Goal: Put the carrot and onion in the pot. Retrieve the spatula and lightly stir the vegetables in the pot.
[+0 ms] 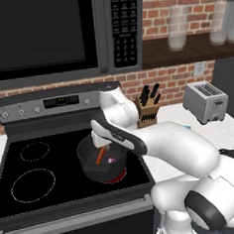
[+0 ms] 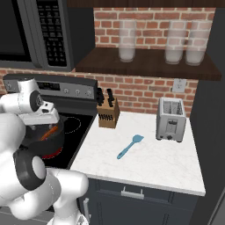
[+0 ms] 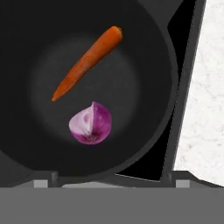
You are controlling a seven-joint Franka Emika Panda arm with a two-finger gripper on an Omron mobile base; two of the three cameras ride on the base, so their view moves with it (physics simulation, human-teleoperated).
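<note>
Inside pot point(image 3: 148, 52), carrot point(image 3: 85, 61) and onion point(image 3: 91, 123) apparently apart.

A kitchen with a red brick wall point(image 2: 145, 90).
A black stove point(image 1: 53, 168) sits under a microwave point(image 1: 58, 34). A toaster point(image 2: 170, 119) and knife block point(image 2: 107, 113) stand on the white table point(image 2: 154, 162).

The pot point(image 3: 148, 87) looks matt dark metal; the stove top point(image 1: 53, 168) is glossy black glass; the surface point(image 2: 154, 162) is pale marble, smooth; the toaster point(image 2: 170, 118) brushed metal; the knife block point(image 2: 108, 115) wood; the wall point(image 2: 145, 92) rough brick.
</note>
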